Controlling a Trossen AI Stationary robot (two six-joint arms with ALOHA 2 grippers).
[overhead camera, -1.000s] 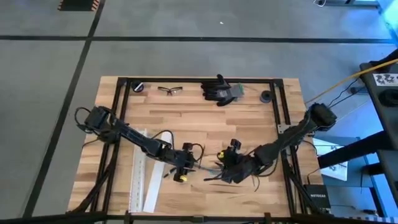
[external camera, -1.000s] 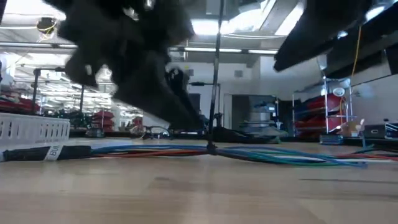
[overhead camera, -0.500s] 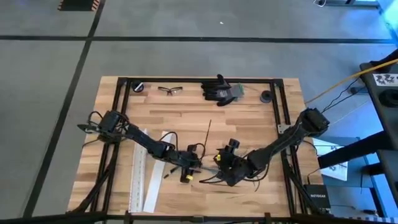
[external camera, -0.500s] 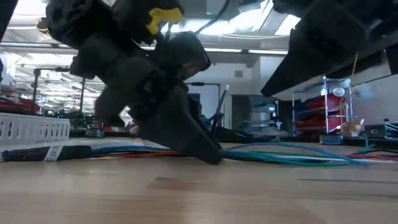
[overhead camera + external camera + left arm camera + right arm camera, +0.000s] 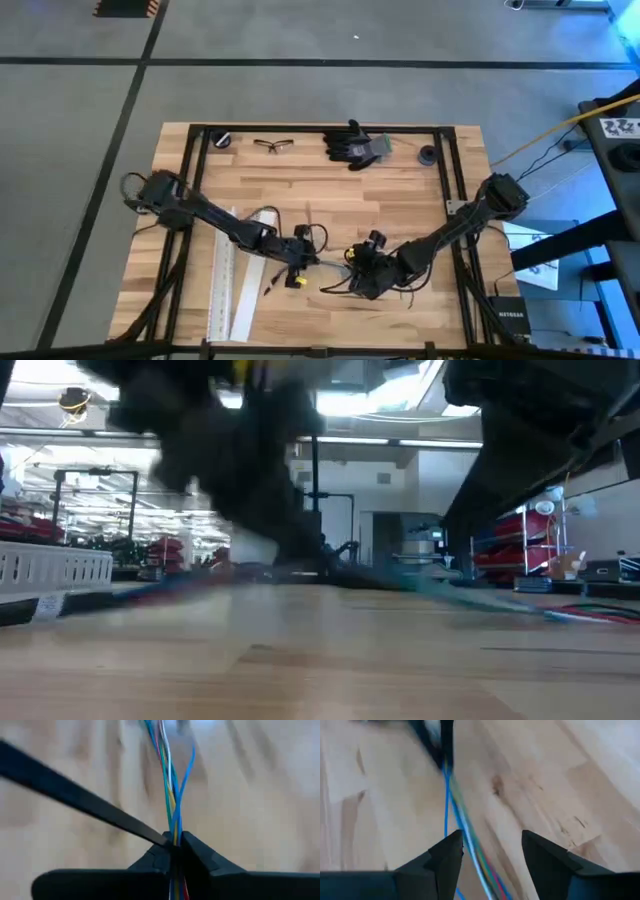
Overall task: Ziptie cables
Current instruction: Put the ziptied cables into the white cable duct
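The cables (image 5: 330,273) lie at the table's near middle as a thin multicoloured bundle (image 5: 170,780) between my two grippers. My left gripper (image 5: 300,264) is shut on the bundle (image 5: 175,845). A black ziptie strap (image 5: 85,802) starts right at its fingertips and shows as a thin dark line (image 5: 308,218) in the high view and as an upright one (image 5: 313,510) in the low view. My right gripper (image 5: 357,268) is open (image 5: 492,845); the cables (image 5: 457,815) run between its fingers, close by one of them, and I cannot tell if they touch. My left gripper pinches the cable bundle (image 5: 174,836) between its two fingertips, coming from the table's left and slanting down. The bundle runs on ahead of the fingertips toward my right gripper. The ziptie strap's foot (image 5: 159,836) sits against the fingertips on the bundle.
Two white channel strips (image 5: 235,285) lie at the near left beside my left arm. Along the far edge lie a black roll (image 5: 222,139), safety glasses (image 5: 273,145), black gloves (image 5: 352,145) and a small black part (image 5: 428,154). A black frame (image 5: 197,200) rims the table.
My left gripper has stayed shut on the cables and turned, so the ziptie strap has swung from leaning toward the far right to standing nearly straight. My right gripper has edged toward the left gripper. The cables have shifted along the table.
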